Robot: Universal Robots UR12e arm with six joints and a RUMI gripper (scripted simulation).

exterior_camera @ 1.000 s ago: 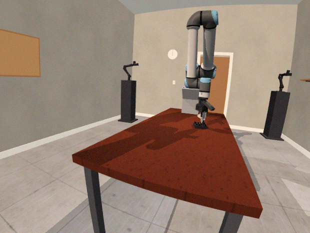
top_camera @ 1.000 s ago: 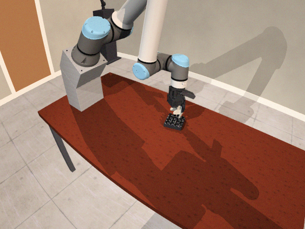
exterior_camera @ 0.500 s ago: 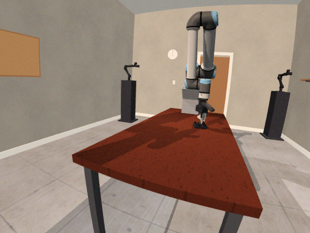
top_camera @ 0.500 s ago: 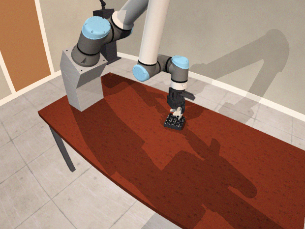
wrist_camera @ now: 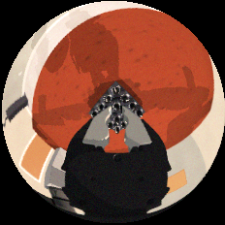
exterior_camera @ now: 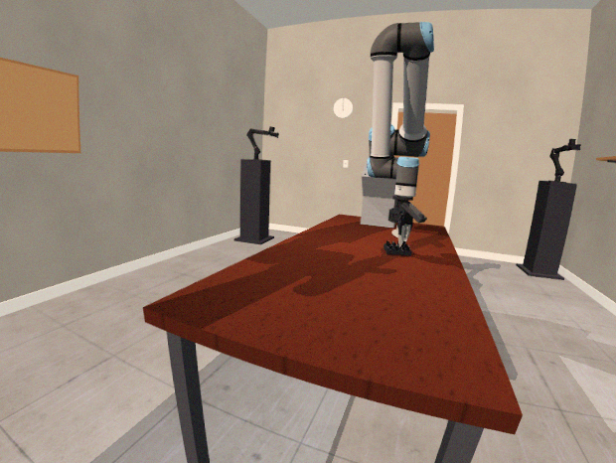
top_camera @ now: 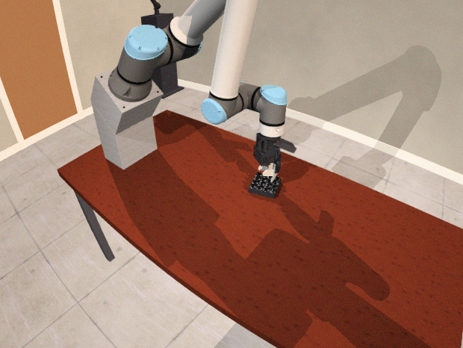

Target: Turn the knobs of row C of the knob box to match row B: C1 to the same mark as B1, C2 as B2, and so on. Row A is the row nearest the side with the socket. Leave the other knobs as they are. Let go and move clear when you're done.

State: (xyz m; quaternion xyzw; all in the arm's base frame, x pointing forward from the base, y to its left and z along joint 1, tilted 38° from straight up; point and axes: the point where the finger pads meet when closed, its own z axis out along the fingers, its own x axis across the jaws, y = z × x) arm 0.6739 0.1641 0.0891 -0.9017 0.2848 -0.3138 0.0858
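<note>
On the red-brown tabletop, toward the end where the grey pedestal is mounted, the black knob box is seen lying flat, well apart from the pedestal. Its upper face is set with closely spaced dark knobs bearing light marks; in the wrist view the box is presented cornerwise, one corner being directed toward the top of the view. The arm is folded high above the tabletop, its last section being directed downward over the box. The claw is positioned at the knobs, its two pale fingers being held narrowly apart; whether a knob is gripped between them cannot be told, since the tips are partly hidden among the knobs. The lettering of the rows, the socket and the settings of the individual knobs are too small to be read, so that the agreement of row C with row B cannot be determined. In the exterior view, a round clock is shown on the far wall, to the left of an orange-brown door. Broad shadows are cast across the tabletop.
</note>
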